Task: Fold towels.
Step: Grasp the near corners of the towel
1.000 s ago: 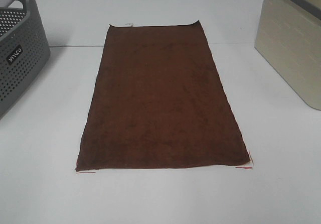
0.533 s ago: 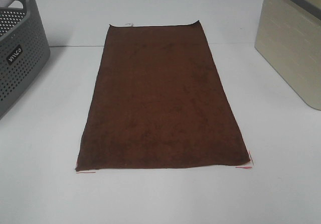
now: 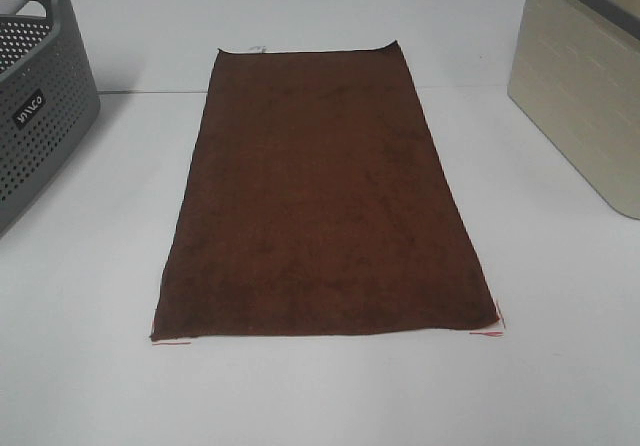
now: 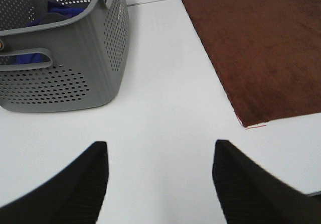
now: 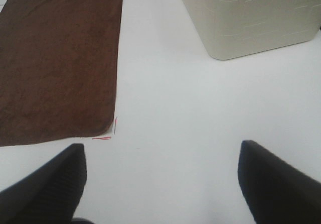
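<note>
Left jaws, right jaws spread, flanking towel.

Two matte black fingers are recorded on the left gripper. They are broad at the base, tapered to blunt rounded tips, and covered with a fine ribbed texture. The right gripper is fitted with fingers of the same black, finely textured make.

grey basket left, beige bin right.
</note>
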Robot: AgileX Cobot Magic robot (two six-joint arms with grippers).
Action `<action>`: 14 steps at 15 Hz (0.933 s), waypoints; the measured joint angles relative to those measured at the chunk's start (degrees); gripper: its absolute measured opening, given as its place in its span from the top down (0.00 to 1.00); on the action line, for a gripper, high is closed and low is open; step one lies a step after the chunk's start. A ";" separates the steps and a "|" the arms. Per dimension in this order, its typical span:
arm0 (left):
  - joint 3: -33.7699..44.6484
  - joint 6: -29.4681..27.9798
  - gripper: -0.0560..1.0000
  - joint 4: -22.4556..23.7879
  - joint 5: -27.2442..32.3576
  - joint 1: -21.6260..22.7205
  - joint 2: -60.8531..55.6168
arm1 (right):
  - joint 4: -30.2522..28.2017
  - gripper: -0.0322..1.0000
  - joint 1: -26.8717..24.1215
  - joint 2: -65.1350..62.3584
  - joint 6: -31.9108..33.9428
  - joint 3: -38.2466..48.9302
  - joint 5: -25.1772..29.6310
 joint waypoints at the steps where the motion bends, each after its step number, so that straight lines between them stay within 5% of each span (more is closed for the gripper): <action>1: 0.00 0.00 0.39 0.00 0.00 0.00 0.00 | 0.00 0.21 0.00 0.00 0.00 0.00 0.00; 14: 0.00 0.00 0.39 0.00 0.00 0.00 0.00 | 0.00 0.21 0.00 0.00 0.00 0.00 0.00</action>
